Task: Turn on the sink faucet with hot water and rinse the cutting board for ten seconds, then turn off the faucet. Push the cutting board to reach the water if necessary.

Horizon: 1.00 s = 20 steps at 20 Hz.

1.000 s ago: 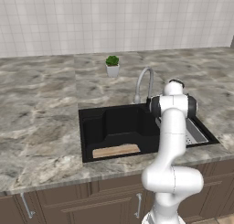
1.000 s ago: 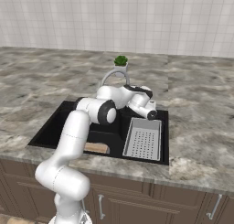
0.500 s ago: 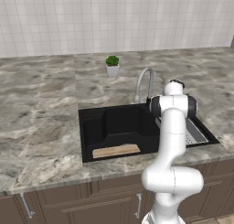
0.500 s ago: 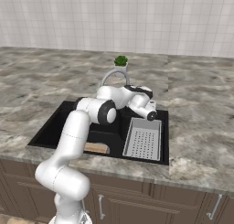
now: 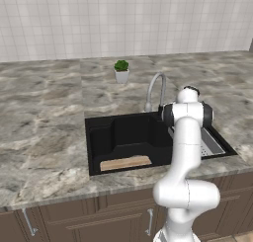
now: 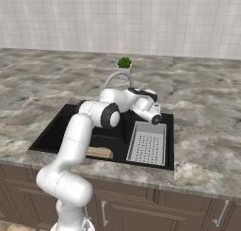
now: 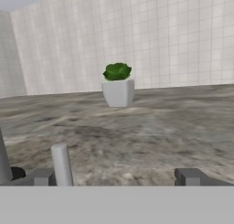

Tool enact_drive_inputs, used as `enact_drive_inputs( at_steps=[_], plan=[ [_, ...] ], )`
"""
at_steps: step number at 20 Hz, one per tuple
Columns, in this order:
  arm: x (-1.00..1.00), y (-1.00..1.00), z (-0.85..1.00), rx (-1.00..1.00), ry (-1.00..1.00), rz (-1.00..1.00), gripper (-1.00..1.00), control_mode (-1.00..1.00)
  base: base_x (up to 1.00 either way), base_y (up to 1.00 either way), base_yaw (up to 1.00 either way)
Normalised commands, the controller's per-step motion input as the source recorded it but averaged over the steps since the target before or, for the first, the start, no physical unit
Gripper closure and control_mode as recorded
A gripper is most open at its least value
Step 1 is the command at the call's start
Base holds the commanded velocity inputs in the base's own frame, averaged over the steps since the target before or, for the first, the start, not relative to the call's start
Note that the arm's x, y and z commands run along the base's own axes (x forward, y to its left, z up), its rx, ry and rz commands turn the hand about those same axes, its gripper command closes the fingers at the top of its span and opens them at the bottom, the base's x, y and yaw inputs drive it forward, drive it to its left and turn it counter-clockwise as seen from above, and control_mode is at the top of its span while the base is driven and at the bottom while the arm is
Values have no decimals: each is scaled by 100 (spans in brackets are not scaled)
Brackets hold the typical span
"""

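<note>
Lying flat, cutting board (image 5: 125, 162) lengthwise along sink (image 5: 99, 142) front wall.

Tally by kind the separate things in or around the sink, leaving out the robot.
Sink: 1
Faucet: 1
Cutting board: 1
Drainer tray: 1
Potted plant: 1
Total: 5

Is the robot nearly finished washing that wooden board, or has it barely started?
Barely started, it seems. Nothing looks done: no water runs from the faucet, and the cutting board lies dry at the front of the sink, well away from the spout. In hand: the open gripper is at the faucet's base, with a small handle by one fingertip. Left: turn on hot water, rinse the board, perhaps pushing it under, then shut off.
</note>
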Motion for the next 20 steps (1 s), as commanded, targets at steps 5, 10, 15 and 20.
enact_drive_inputs(
  at_steps=[5, 10, 15, 20],
  plan=[
    [0, 0, 0, 0, 0, 0, 100, -100, 0, 0, 0],
    [0, 0, 0, 0, 0, 0, 100, -100, 0, 0, 0],
    [0, 0, 0, 0, 0, 0, 100, -100, 0, 0, 0],
    [0, 0, 0, 0, 0, 0, 100, -100, 0, 0, 0]
  ],
)
